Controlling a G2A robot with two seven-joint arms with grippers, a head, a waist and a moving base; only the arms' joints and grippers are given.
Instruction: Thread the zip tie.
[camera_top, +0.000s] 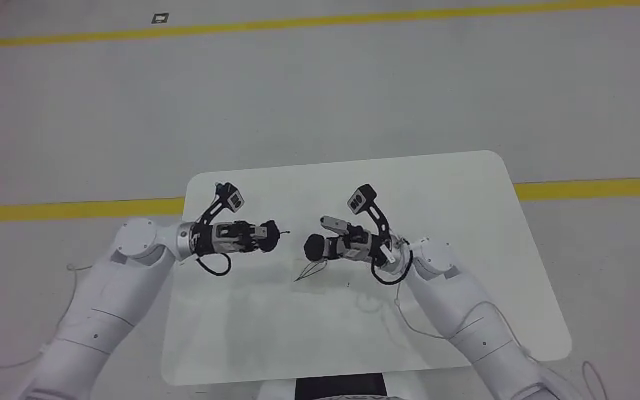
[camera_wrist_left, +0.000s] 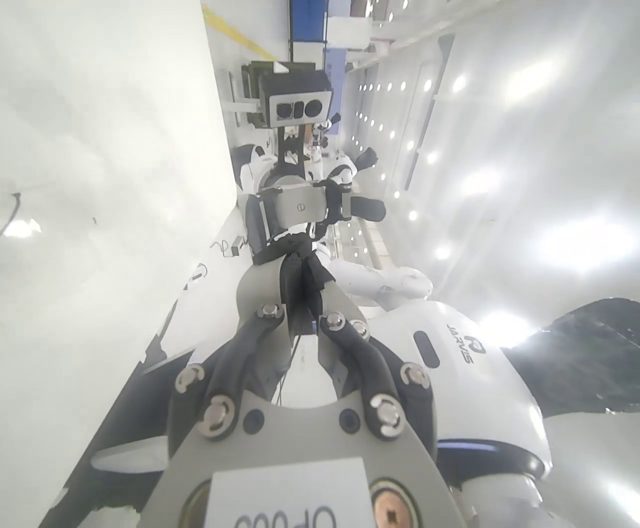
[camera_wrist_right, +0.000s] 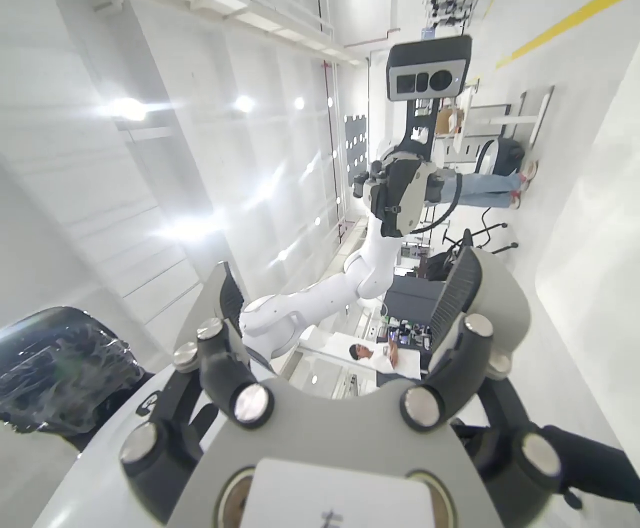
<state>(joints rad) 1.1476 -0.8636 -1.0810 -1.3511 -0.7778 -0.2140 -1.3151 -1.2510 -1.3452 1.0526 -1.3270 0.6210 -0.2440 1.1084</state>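
The zip tie (camera_top: 311, 268) is a thin dark strand held in my left gripper, its end sticking out toward the right gripper. My left gripper (camera_top: 272, 236) hovers over the white table, its fingers (camera_wrist_left: 325, 300) pressed together on the tie. My right gripper (camera_top: 320, 238) faces it from the right, a short gap apart. In the right wrist view the right gripper (camera_wrist_right: 345, 265) stands wide open, with nothing between its ribbed pads (camera_wrist_right: 452, 295).
The table has rounded corners, with its far edge (camera_top: 350, 165) behind the grippers and its right edge (camera_top: 540, 260) beyond the right arm. Yellow floor lines (camera_top: 300, 22) run past the table.
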